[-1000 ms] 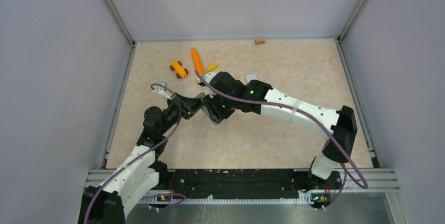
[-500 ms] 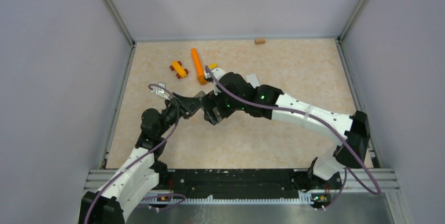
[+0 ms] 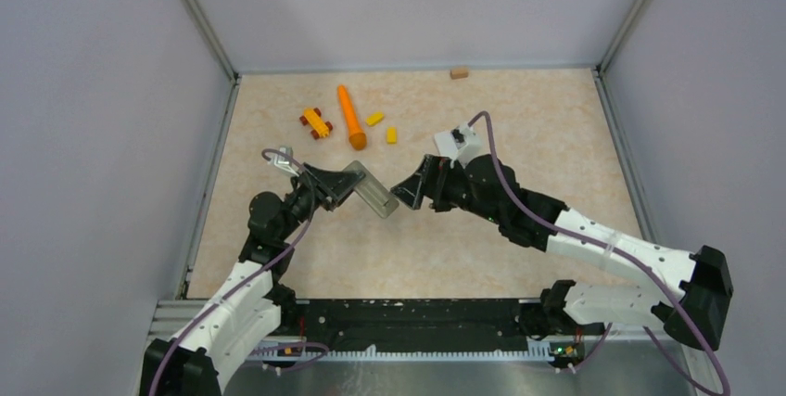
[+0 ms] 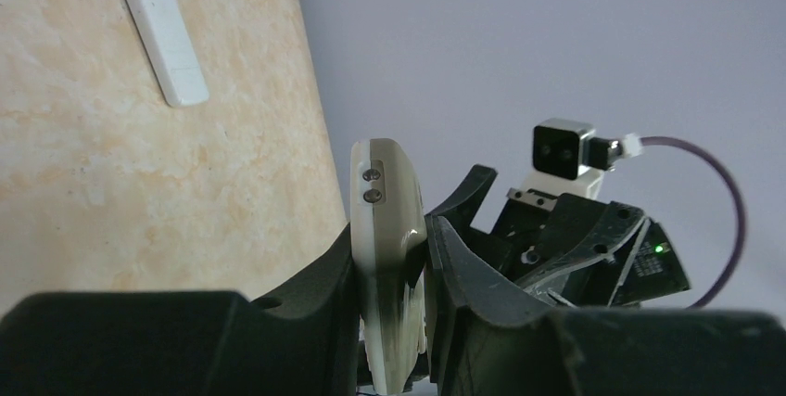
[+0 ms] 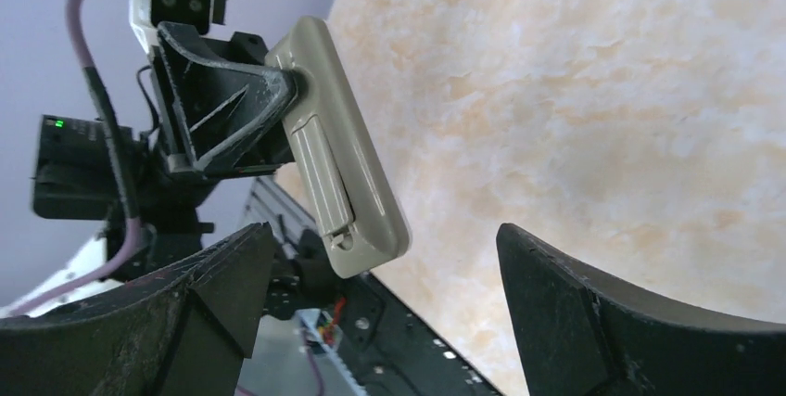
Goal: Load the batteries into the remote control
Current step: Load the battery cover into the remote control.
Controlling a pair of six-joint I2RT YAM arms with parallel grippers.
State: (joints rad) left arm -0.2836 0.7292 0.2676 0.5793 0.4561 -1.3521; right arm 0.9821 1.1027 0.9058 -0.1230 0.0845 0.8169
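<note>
The remote control (image 3: 371, 194) hangs above the table (image 3: 519, 127), clenched at one end by the left gripper (image 3: 341, 183), so the right gripper (image 3: 405, 190), spread wide and empty just beside it, should meet the battery cover (image 5: 324, 173) squarely and gently.

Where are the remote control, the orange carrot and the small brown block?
remote control (image 5: 345, 147): right wrist view, middle of its back face.
orange carrot (image 3: 349, 117): top view, middle of its body.
small brown block (image 3: 458, 72): top view, its top face.
</note>
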